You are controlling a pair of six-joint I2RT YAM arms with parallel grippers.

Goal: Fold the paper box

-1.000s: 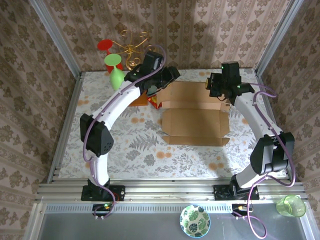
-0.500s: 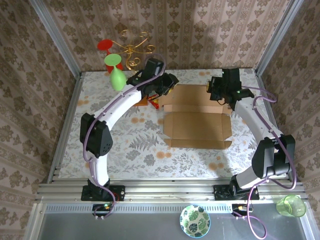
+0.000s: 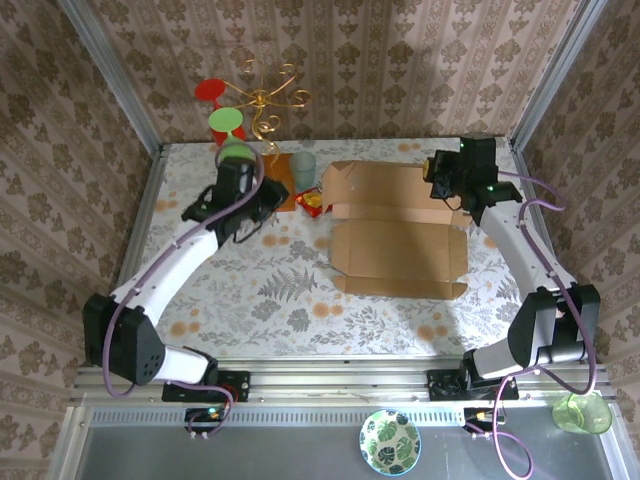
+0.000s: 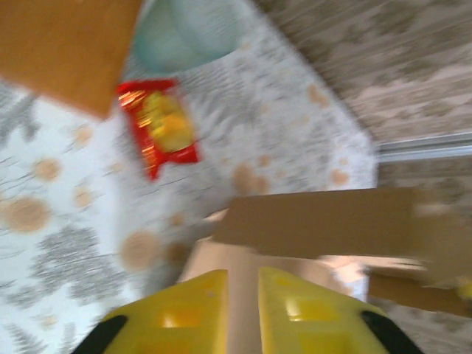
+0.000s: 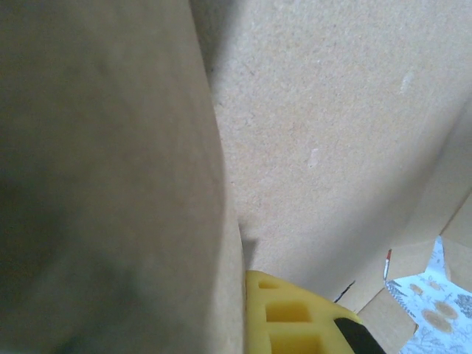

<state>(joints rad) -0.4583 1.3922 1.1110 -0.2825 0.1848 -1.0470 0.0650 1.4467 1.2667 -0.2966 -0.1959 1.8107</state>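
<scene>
The paper box (image 3: 398,232) lies opened out on the table's right half, with its rear panel (image 3: 385,185) tilted up. My right gripper (image 3: 447,186) is at the box's far right corner, shut on a cardboard flap (image 5: 110,169). That flap presses against one yellow finger (image 5: 295,313) and hides the other. My left gripper (image 3: 264,203) hovers well left of the box, touching nothing. In the left wrist view its yellow jaws stand almost together with nothing between them (image 4: 242,295), and the box's raised edge (image 4: 324,221) is ahead of them.
A pale teal cup (image 3: 303,167), a red snack packet (image 3: 311,203) and an orange wooden slab (image 3: 282,180) sit just left of the box. A gold wire stand (image 3: 265,100) with green and red glasses (image 3: 228,130) stands at the back left.
My left arm has swung back to the left, away from the box's left flap, and its jaws have narrowed. My right gripper and the box have shifted slightly to the right.
</scene>
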